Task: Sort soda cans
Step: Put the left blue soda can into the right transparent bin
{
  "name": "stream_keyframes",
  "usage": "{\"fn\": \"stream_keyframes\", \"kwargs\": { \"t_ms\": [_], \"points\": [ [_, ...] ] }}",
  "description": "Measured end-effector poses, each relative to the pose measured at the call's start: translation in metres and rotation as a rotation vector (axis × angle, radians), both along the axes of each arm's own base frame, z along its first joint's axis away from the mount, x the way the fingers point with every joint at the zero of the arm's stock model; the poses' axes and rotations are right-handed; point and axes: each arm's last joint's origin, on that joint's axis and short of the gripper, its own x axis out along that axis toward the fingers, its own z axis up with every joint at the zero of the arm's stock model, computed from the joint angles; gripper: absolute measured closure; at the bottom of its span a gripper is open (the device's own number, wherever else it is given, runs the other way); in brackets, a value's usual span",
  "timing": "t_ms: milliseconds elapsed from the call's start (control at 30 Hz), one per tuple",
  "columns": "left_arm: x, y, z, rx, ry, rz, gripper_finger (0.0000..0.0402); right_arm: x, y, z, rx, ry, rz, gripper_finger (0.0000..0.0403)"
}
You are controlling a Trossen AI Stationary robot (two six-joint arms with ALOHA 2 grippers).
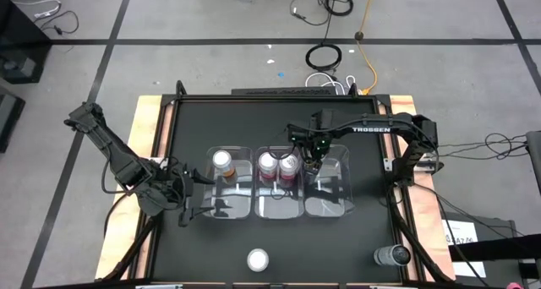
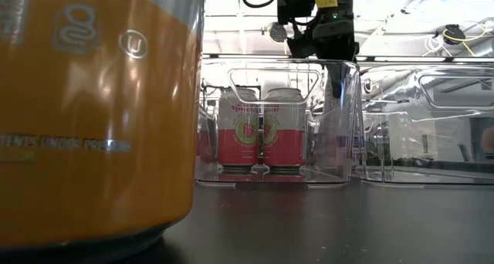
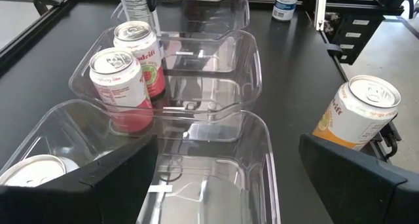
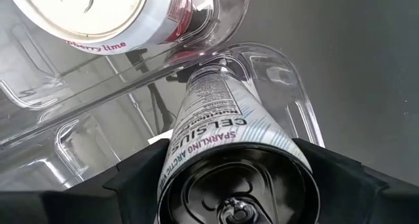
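Soda cans are spread over three clear bins in a row on the black tabletop (image 1: pixel 363 238). Taking the middle bin (image 1: pixel 279 206) as the landmark: two red cans (image 1: pixel 278 165) stand side by side at its far end; an orange can (image 1: pixel 222 161) stands in the bin on its left-arm side; the dark silver can (image 4: pixel 229 152) sits between the fingers of the right gripper (image 1: pixel 316 150) at the far end of the bin on its other side, just past the shared wall from the red cans. The jaws stand fairly wide beside this can; whether they press it I cannot tell.

The left gripper (image 1: pixel 188 198) waits spread wide and empty, outside the left-hand bin.

Nearer than the middle bin, another orange can (image 1: pixel 258 259) and another dark can (image 1: pixel 392 255) stand on open tabletop, well apart.

The right wrist view shows the silver can itself; the low view is largely blocked by the near orange can.
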Motion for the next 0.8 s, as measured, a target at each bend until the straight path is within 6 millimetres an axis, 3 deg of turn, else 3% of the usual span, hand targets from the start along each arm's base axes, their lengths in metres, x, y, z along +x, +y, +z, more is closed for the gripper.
{"fn": "stream_keyframes", "kwargs": {
  "t_ms": [800],
  "points": [
    [0.0, 0.0, 0.0001, -0.001, -0.001, 0.0, 0.0022, 0.0006, 0.0031, 0.0, 0.025, -0.005, -0.007, 0.0096]
  ]
}}
